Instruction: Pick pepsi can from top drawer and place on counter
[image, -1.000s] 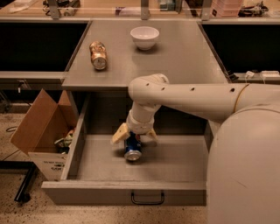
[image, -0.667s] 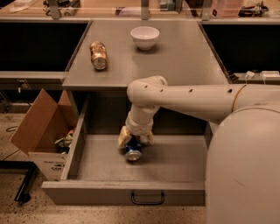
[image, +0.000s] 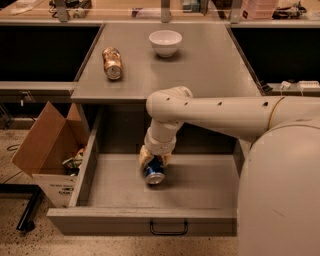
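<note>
The top drawer (image: 120, 195) is pulled open below the counter (image: 215, 65). The blue pepsi can (image: 154, 173) lies tilted in the drawer's middle, its silver end facing me. My gripper (image: 154, 163) reaches down into the drawer from the white arm, which comes in from the right. Its yellowish fingers (image: 144, 158) sit on either side of the can's upper part and are closing on it. The can's lower end is near or on the drawer floor.
A gold-brown can (image: 112, 63) lies on its side at the counter's left. A white bowl (image: 165, 42) stands at the counter's back. An open cardboard box (image: 44, 145) with scraps sits on the floor left of the drawer. The robot's white body (image: 285, 200) fills the right.
The gripper's left finger stood spread out beside the can a second ago. It has since closed in, so both fingers are now closing on the can. The arm has barely moved.
</note>
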